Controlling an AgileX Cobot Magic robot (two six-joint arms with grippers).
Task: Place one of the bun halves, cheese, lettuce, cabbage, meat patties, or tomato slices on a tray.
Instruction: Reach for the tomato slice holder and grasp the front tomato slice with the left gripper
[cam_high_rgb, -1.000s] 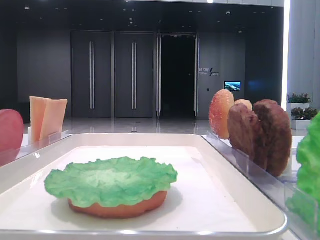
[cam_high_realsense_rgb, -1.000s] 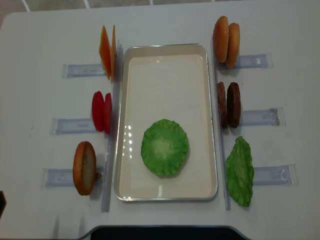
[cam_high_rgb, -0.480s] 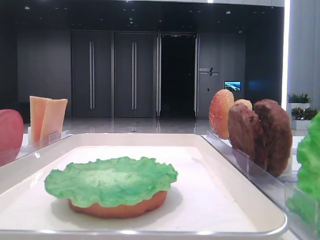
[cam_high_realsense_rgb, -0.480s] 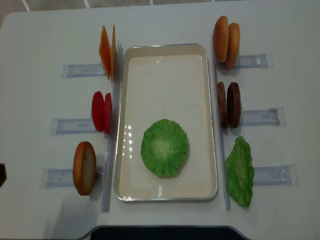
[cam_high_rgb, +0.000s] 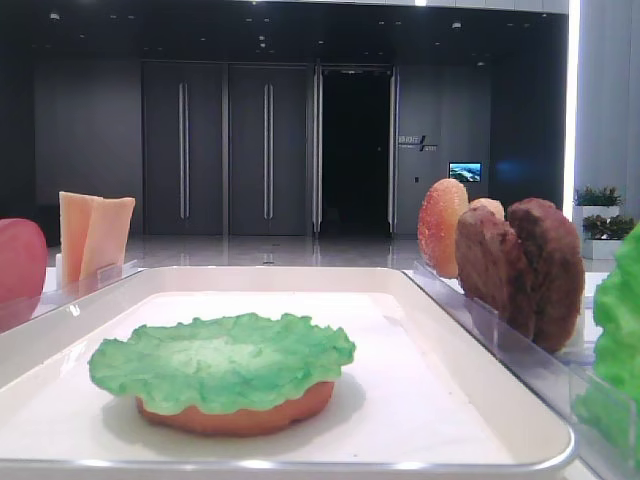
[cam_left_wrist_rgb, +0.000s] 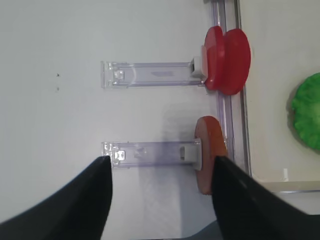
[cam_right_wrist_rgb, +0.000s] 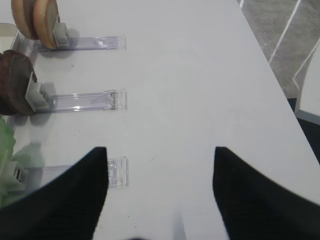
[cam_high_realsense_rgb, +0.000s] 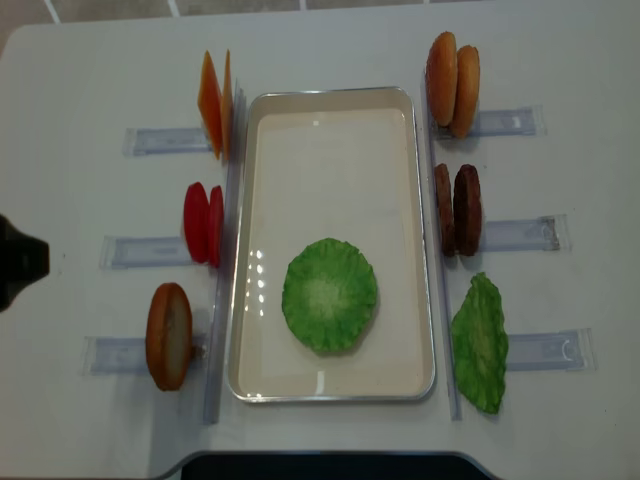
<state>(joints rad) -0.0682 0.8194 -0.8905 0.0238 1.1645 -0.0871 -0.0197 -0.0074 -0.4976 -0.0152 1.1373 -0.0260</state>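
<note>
The white tray (cam_high_realsense_rgb: 330, 160) lies mid-table. On it a green lettuce (cam_high_realsense_rgb: 329, 294) leaf covers an orange bun half (cam_high_rgb: 240, 418). Left of the tray stand the cheese (cam_high_realsense_rgb: 213, 100), the tomato slices (cam_high_realsense_rgb: 203, 222) and a bun half (cam_high_realsense_rgb: 169, 335). To its right are two bun halves (cam_high_realsense_rgb: 452, 70), the meat patties (cam_high_realsense_rgb: 458, 208) and another lettuce (cam_high_realsense_rgb: 480, 342) leaf. My left gripper (cam_left_wrist_rgb: 161, 164) hangs open and empty over the rack beside the left bun half (cam_left_wrist_rgb: 210, 155). My right gripper (cam_right_wrist_rgb: 160, 150) is open over bare table, right of the patties (cam_right_wrist_rgb: 15, 82).
Clear plastic racks (cam_high_realsense_rgb: 125, 352) hold the food pieces on edge along both long sides of the tray. A dark part of my left arm (cam_high_realsense_rgb: 18, 262) shows at the table's left edge. The table's right edge (cam_right_wrist_rgb: 270, 65) drops to the floor.
My left arm has slid along the table's left edge toward the far side and now shows more in the overhead view. The food and tray have not moved.
</note>
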